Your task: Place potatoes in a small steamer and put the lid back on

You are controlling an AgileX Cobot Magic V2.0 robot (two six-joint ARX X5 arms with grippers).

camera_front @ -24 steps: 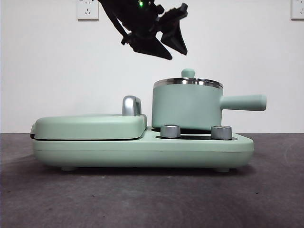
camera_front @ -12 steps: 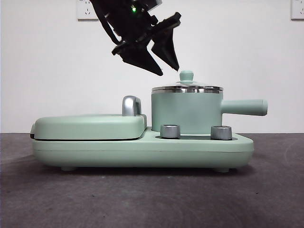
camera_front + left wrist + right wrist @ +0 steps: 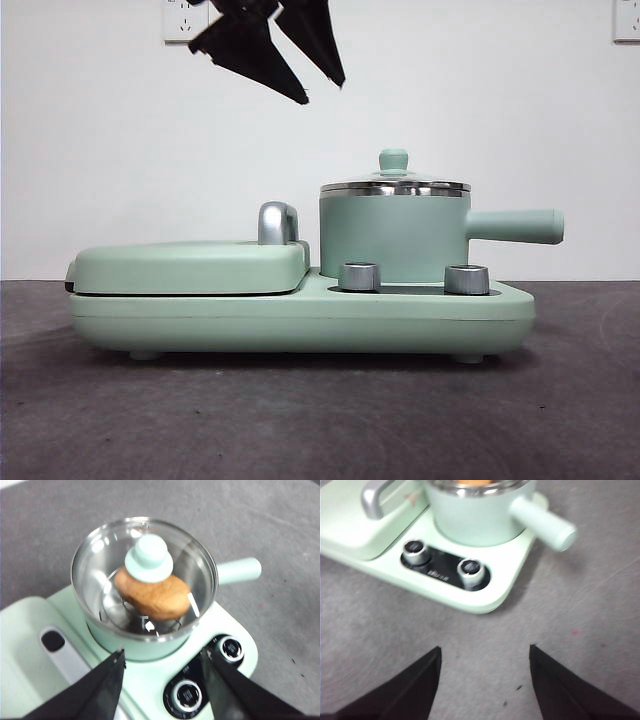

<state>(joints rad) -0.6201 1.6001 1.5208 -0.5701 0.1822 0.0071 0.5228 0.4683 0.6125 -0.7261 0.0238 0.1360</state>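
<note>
The small steamer [image 3: 393,235] stands on the right end of the mint-green appliance, its handle [image 3: 515,226] pointing right. The lid [image 3: 395,186] sits on its rim, knob [image 3: 393,160] up. In the left wrist view the potato [image 3: 155,597] lies inside the steamer [image 3: 125,647] under the glass lid [image 3: 148,557]. My left gripper [image 3: 322,92] hangs open and empty above and to the left of the lid; its own view shows it [image 3: 163,655] too. My right gripper [image 3: 485,650] is open and empty over the table beside the steamer [image 3: 475,520].
The flat griddle cover [image 3: 190,265] with a steel handle [image 3: 277,222] takes up the left of the appliance base [image 3: 300,315]. Two steel dials [image 3: 359,276] [image 3: 466,279] sit in front of the steamer. Dark grey table all around; white wall behind.
My left gripper has risen up and to the left, away from the lid's knob. The lid stays on the steamer.
</note>
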